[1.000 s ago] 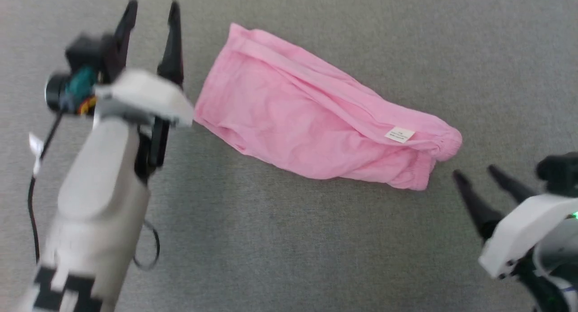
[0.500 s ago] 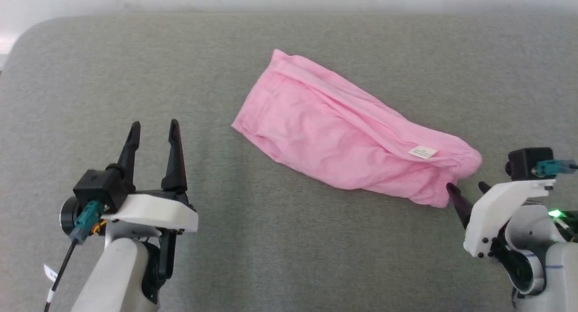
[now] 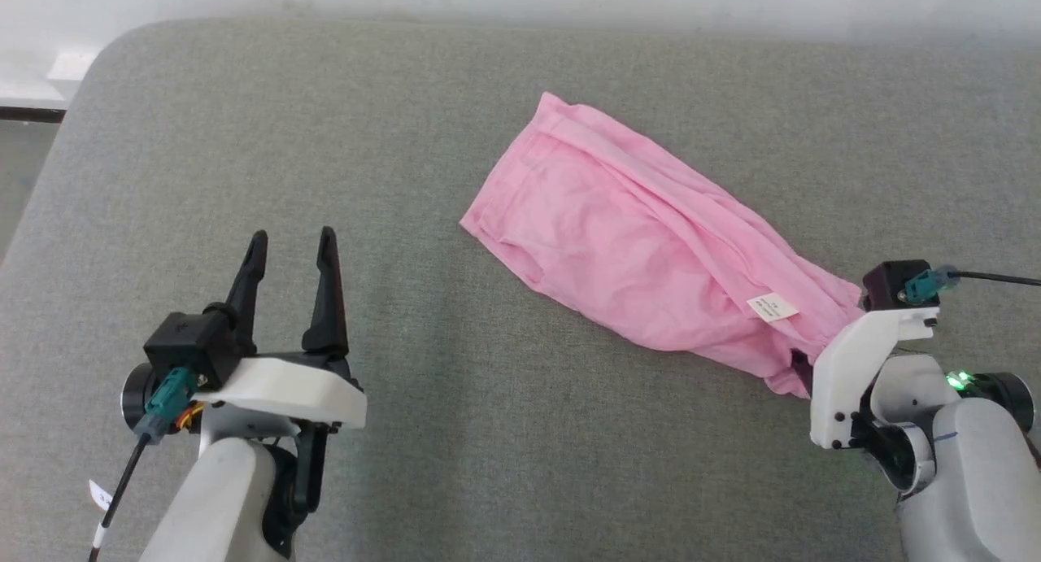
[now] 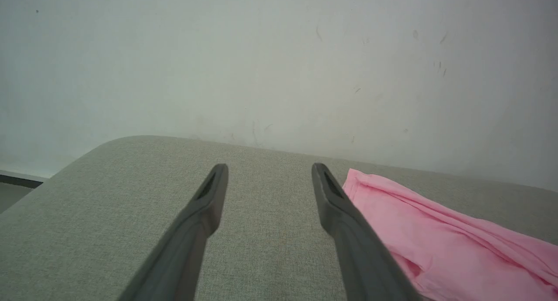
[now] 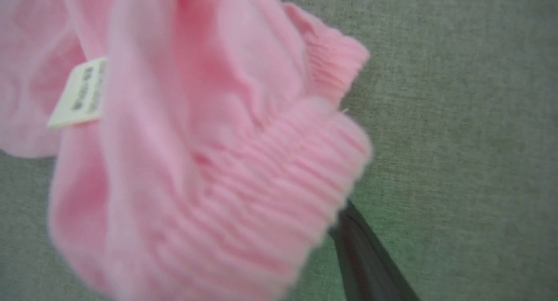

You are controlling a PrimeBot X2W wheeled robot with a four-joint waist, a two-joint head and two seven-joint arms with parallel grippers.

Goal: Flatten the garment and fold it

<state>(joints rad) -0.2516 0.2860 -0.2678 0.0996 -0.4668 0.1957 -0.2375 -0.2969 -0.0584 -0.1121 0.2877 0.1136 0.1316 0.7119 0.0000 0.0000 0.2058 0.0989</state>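
From my remote seat I saw the small light-pink thin cotton shorts lying on the grey woven upholstered surface, slanted from the far middle of the head view down towards my right side. They were not flat. Long creases ran along their length and the cloth lay doubled over itself. The small white rectangular label faced up near their right-hand end, close to the gathered, ribbed elastic waistband. The right gripper had its fingers tucked in at that waistband end, under the white wrist housing and the edge of the cloth. In the right wrist view, which was blurred, one dark finger rose from beneath the bunched waistband while the pink cloth covered the place where the other would be. Those jaws were still apart and had not closed on the fabric, but I could not tell whether the cloth was between them. The left gripper hung over bare grey surface at the lower left, well apart from the shorts. Its two long dark fingers pointed away from me, spread wide with nothing between them. Along those fingers in the left wrist view I saw the far, rounded edge of the surface, a pale scuffed wall beyond it, and the far corner of the shorts off to the right.
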